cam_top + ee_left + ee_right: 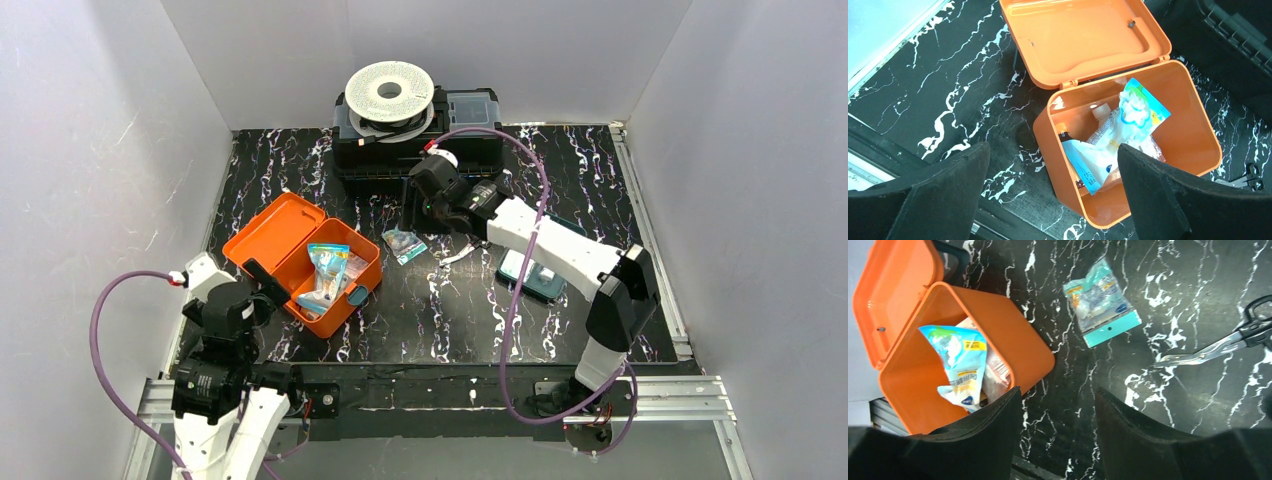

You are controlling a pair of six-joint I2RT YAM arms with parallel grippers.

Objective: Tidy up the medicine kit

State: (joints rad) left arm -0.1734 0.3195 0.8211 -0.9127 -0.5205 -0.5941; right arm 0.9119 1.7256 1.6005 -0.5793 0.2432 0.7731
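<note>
The small orange hinged plastic medicine kit (280,228) sits left of centre on the black marbled counter (450,310). It lies open, its lid thrown toward the upper left and its latch facing lower right. Its long axis runs lower left to upper right. The left pincer (1053,150) and right pincer (1058,392) both gape wide and hold nothing. The upright blue-and-white sachets (1128,117) seem to stand proud of the rim and could jam the lid.

In medicine kit (1193,140): bottle (1100,111) mostly buried under packets (1133,115); print too small to read. Kit's left corner lost behind finger (1168,200) of left end effector (1053,149). Right of kit: teal tray (552,290) partly under right arm (560,245); scissors (1228,342) cut by frame edge.
</note>
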